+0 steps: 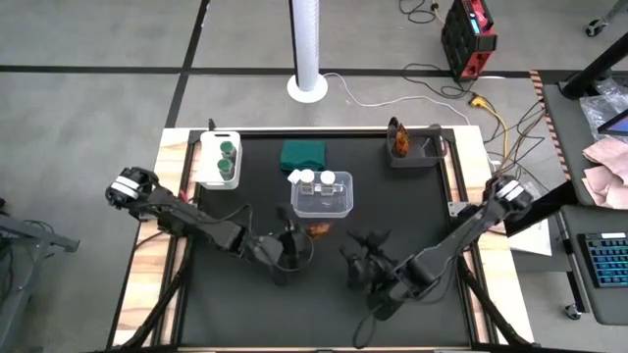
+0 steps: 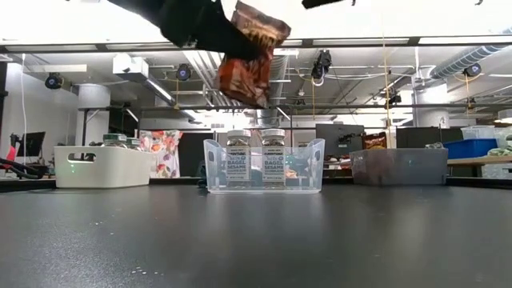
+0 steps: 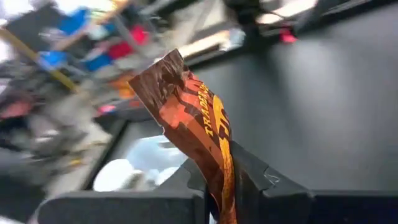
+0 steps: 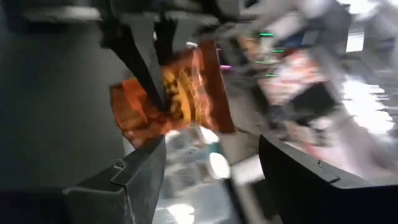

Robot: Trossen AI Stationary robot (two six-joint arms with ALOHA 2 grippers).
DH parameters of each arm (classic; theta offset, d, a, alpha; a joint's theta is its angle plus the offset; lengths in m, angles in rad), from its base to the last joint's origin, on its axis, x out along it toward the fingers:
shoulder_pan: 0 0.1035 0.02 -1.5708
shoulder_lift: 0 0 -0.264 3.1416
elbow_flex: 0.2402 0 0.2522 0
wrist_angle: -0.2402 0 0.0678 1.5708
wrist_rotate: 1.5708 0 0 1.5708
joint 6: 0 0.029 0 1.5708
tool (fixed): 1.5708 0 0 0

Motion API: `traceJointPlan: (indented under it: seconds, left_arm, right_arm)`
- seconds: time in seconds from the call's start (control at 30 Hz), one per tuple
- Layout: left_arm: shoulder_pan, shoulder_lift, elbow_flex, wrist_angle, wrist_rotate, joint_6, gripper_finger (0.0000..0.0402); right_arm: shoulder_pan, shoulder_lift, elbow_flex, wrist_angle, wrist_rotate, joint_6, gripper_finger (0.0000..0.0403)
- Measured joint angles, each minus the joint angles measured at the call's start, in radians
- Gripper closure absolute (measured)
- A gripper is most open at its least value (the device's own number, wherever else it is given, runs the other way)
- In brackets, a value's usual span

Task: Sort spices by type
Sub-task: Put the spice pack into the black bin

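Note:
My left gripper (image 1: 292,242) is shut on an orange-red spice packet (image 1: 316,228), held in the air just near of the clear bin (image 1: 343,201). The low view shows the packet (image 2: 252,56) high above the table. My right gripper (image 1: 361,257) hovers open to the packet's right, touching nothing; its wrist view sees the packet (image 4: 186,93). White-lidded clear jars (image 1: 328,179) stand in the clear bin. Two green-lidded jars (image 1: 227,157) stand in a white bin (image 1: 209,167). A second orange-red packet (image 1: 397,137) stands in a dark tray (image 1: 424,155). My left gripper pinches the packet between its two fingers (image 3: 194,180), on the flat faces near one end (image 3: 219,163). The rest of the packet (image 3: 180,93) sticks out past the fingertips. It is lifted clear of the table, tilted, above the level of the jars.
A dark green square block (image 1: 304,153) lies on the far part of the black mat, between the white bin and the dark tray. The near half of the mat (image 1: 294,314) holds only the two arms. Cables and a red device lie on the floor beyond the table.

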Motion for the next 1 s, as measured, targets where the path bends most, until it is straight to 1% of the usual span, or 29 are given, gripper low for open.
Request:
traceJointPlan:
  seconds: [0.1, 0.17, 0.27, 0.4, 0.57, 0.77, 0.93, 1.0]
  left_arm:
    - [-0.001, -0.001, 0.0, -0.025, 0.15, -0.04, 0.0382]
    - [-0.001, 0.005, 0.0, -0.017, 0.221, -0.064, 0.0382]
    - [0.0, 0.008, 0.0, -0.007, 0.235, -0.09, 0.0382]
    - [-0.003, 0.009, 0.0, 0.01, 0.237, -0.094, 0.0382]
    - [-0.003, 0.009, 0.0, 0.063, 0.292, -0.061, 0.0382]
    - [-0.005, 0.01, 0.0, 0.081, 0.327, -0.05, 0.0382]
    - [-0.005, 0.01, 0.0, 0.105, 0.329, -0.027, 0.0382]
    - [-0.005, 0.01, 0.0, 0.115, 0.329, -0.015, 0.0382]
  right_arm:
    - [-0.012, -0.08, 0.0, 0.007, -0.197, -0.001, 0.0145]
    - [-0.042, -0.137, 0.003, 0.023, -0.367, 0.018, 0.0137]
    - [-0.103, -0.198, 0.003, 0.025, -0.579, 0.058, 0.0129]
    - [-0.176, -0.227, 0.003, 0.054, -0.774, 0.11, 0.0128]
    - [-0.248, -0.213, 0.003, 0.076, -0.924, 0.137, 0.0141]
    - [-0.301, -0.196, 0.003, 0.081, -1.005, 0.173, 0.0158]
    - [-0.331, -0.185, 0.003, 0.096, -1.133, 0.197, 0.0177]
    - [-0.334, -0.185, 0.003, 0.092, -1.145, 0.198, 0.0187]
